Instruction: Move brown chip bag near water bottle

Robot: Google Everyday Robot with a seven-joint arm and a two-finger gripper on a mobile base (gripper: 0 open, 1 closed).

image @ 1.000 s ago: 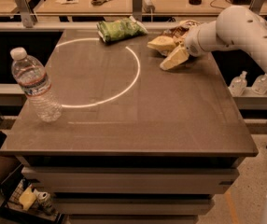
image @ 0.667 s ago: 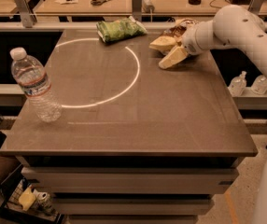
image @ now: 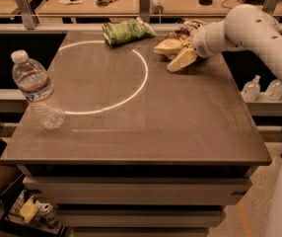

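Nearest, on the front left part of the brown counter (image: 156, 127), the water bottle (image: 37, 90) stands upright, its white cap on and its label band around the upper body. It sits just outside a white ring (image: 143, 78) marked on the counter top, which curves across the left and middle of the surface. Off the counter's right edge, on a lower ledge, two small white-capped bottles (image: 263, 88) stand side by side. Farther back, near the far right corner, the white arm (image: 249, 28) reaches in from the right and ends in the pincer (image: 162, 58), which hangs low over the counter with its two cream fingers (image: 183, 59) spread apart and the brown chip bag between them. The brown chip bag (image: 188, 28) lies between the pincer's fingers at the far edge, partly hidden by them, well apart from the water bottle on the opposite side. A green chip bag (image: 126, 32) lies at the far edge near the middle, left of the pincer. Beyond the counter, scissors (image: 106, 2) lie on another table.
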